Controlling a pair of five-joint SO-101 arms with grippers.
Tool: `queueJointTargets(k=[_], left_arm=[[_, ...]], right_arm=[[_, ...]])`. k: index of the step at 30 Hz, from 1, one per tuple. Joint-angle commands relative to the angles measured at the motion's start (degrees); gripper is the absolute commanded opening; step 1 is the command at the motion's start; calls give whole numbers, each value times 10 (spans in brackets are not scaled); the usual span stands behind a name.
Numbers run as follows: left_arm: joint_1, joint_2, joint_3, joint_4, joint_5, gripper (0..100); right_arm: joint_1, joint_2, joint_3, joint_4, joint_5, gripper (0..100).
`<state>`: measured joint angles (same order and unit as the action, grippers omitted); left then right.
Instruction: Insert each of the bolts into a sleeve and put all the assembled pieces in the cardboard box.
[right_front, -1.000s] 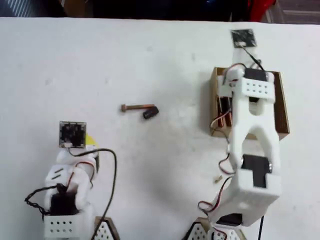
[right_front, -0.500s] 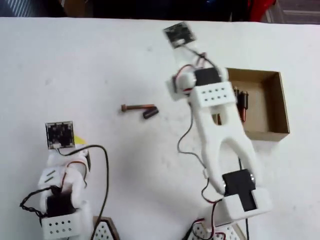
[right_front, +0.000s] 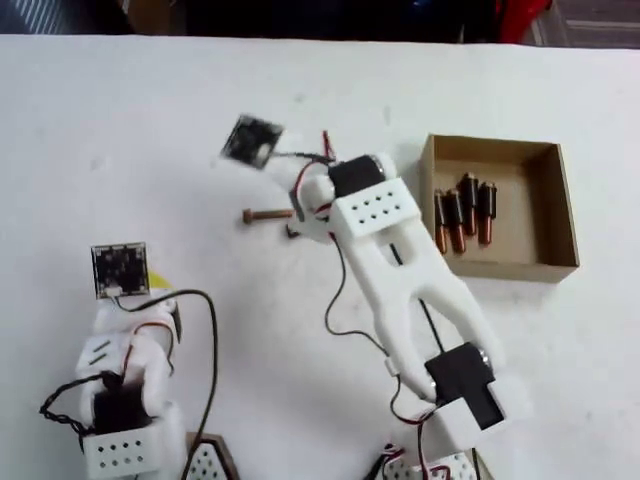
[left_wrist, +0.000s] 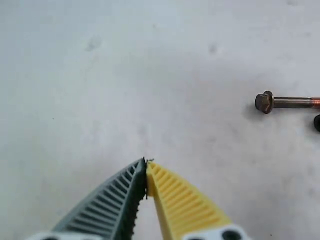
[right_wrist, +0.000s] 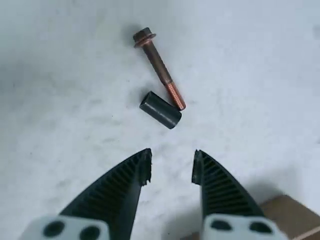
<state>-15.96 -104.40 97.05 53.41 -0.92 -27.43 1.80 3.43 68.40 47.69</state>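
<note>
Jaws apart, the right gripper hangs just short of the black sleeve, which seems to touch the threaded tip of the loose bolt, well placed for picking one up (assembled pieces lie in the cardboard box), while the left gripper rests pinched together, empty.

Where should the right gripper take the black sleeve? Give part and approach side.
Mid-body of the sleeve, from above: it lies flat on its side, so fingers close across its round flanks. Keep off the end beside the bolt tip.
</note>
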Motion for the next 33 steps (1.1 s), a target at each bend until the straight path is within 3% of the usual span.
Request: queueJointTargets(k=[1, 10, 15, 22, 33], left_arm=[[-7, -6, 0, 17, -4, 20], [-7, -6, 0, 42, -4, 20], [-7, -6, 0, 40, -4, 20], [-7, -6, 0, 40, -4, 20], [-45, -6, -2, 38, -4, 20]], right_arm=[[-13, -30, -3, -11, 72, 123], [-15, 20, -3, -71, 167, 117], [-18, 75, -5, -76, 225, 39], [-36, 90, -2, -92, 229, 96], [-36, 139, 13, -94, 263, 100]])
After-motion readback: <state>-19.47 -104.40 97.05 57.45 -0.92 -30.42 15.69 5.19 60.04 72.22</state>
